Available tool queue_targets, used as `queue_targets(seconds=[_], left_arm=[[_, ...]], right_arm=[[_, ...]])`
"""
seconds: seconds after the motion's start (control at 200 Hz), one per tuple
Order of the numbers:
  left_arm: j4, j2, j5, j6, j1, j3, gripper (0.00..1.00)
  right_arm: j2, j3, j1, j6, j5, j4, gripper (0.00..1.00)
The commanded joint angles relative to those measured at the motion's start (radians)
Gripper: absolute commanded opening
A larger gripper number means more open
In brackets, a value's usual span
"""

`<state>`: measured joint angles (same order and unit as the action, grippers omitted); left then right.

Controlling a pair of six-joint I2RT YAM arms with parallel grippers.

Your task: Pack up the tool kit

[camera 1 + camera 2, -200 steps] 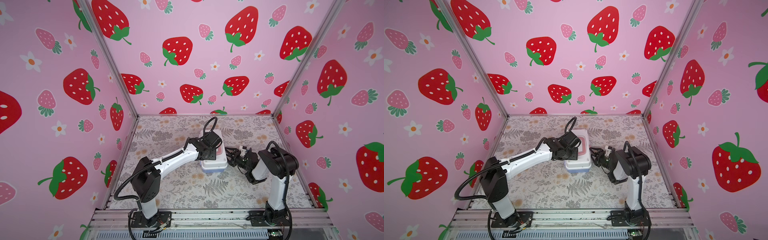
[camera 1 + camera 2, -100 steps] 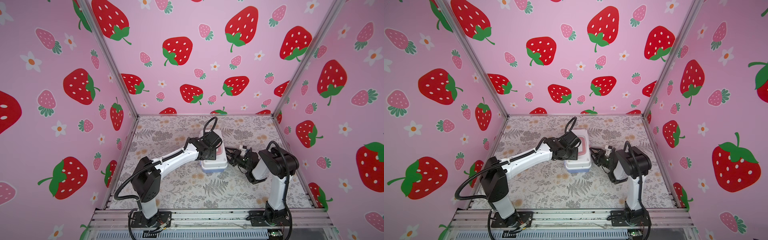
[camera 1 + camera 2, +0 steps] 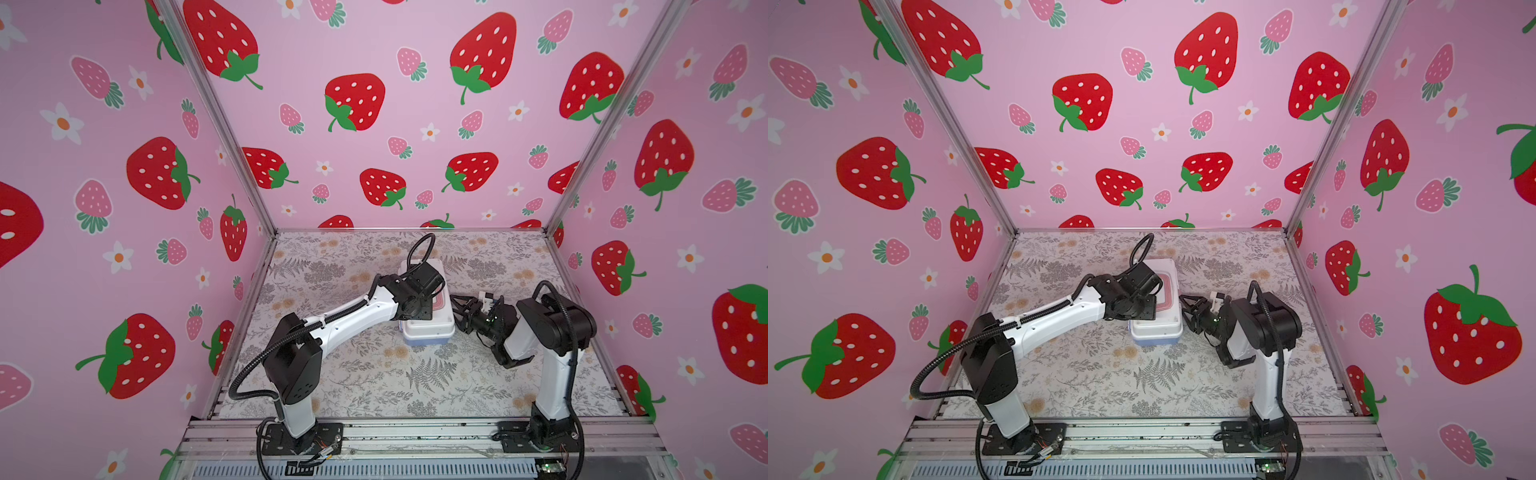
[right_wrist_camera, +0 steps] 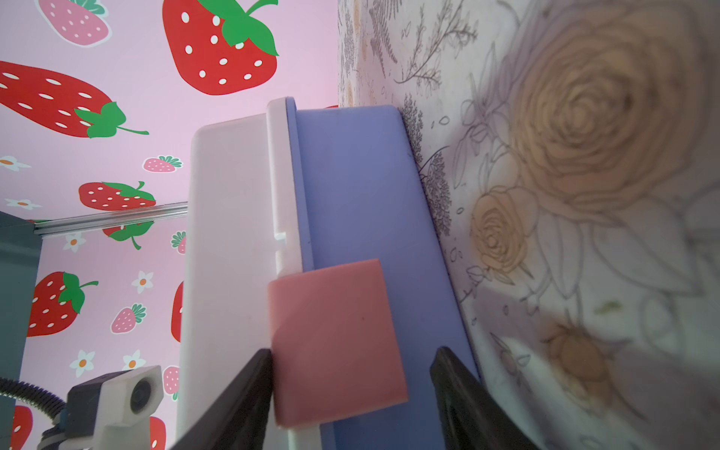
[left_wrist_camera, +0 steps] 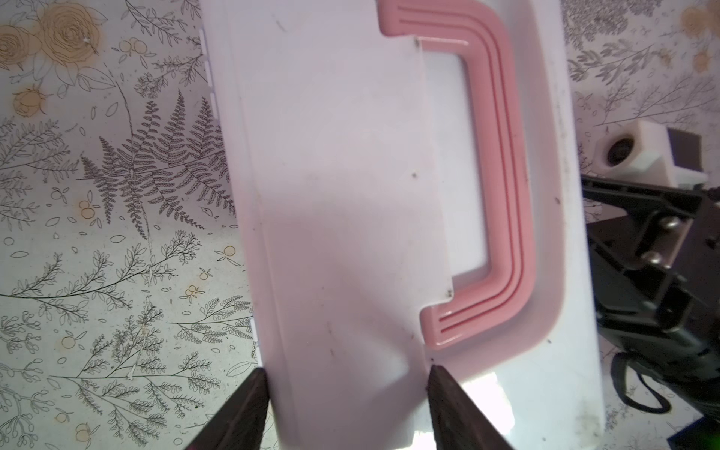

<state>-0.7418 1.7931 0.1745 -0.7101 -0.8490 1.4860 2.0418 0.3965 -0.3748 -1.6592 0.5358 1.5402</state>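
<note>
The tool kit point(image 3: 426, 328) point(image 3: 1156, 328) stands closed in mid-table, its white lid point(image 5: 343, 195) on a periwinkle-blue base point(image 4: 350, 187). The pink handle point(image 5: 502, 175) lies flat on the lid. My left gripper point(image 3: 417, 305) point(image 5: 346, 374) sits on top of the lid, open. One fingertip is at the lid's edge and the other at the step beside the handle. My right gripper point(image 3: 457, 307) point(image 3: 1187, 309) point(image 4: 352, 354) is at the box's right side, open around the pink latch point(image 4: 335, 339), which lies flat. One finger touches the latch's edge. No loose tools show.
The floral table cover point(image 3: 374, 374) spreads all round the box. Pink strawberry walls point(image 3: 124, 208) close in the left, back and right. A metal rail point(image 3: 415, 436) with both arm bases runs along the front edge.
</note>
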Motion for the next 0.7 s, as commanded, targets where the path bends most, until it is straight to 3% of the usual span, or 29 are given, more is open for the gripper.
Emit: queue_targets(seconds=[0.0,0.41,0.53,0.625,0.695], left_arm=[[0.014,0.134,-0.142,0.021,-0.038,-0.053,0.66],[0.009,0.143,-0.145,0.024,-0.039,-0.036,0.66],[0.008,0.147,-0.147,0.026,-0.038,-0.030,0.66],[0.005,0.153,-0.148,0.026,-0.038,-0.024,0.66],[0.004,0.158,-0.149,0.026,-0.038,-0.017,0.66]], right_arm=[[0.086,-0.071,0.018,-0.022,-0.010,0.080,0.67],[0.033,-0.065,0.071,-0.010,0.012,0.044,0.63],[0.010,-0.054,0.071,0.014,0.017,0.008,0.52],[-0.012,-0.045,0.071,0.030,0.020,-0.010,0.35],[-0.029,-0.032,0.070,0.047,0.024,-0.045,0.31]])
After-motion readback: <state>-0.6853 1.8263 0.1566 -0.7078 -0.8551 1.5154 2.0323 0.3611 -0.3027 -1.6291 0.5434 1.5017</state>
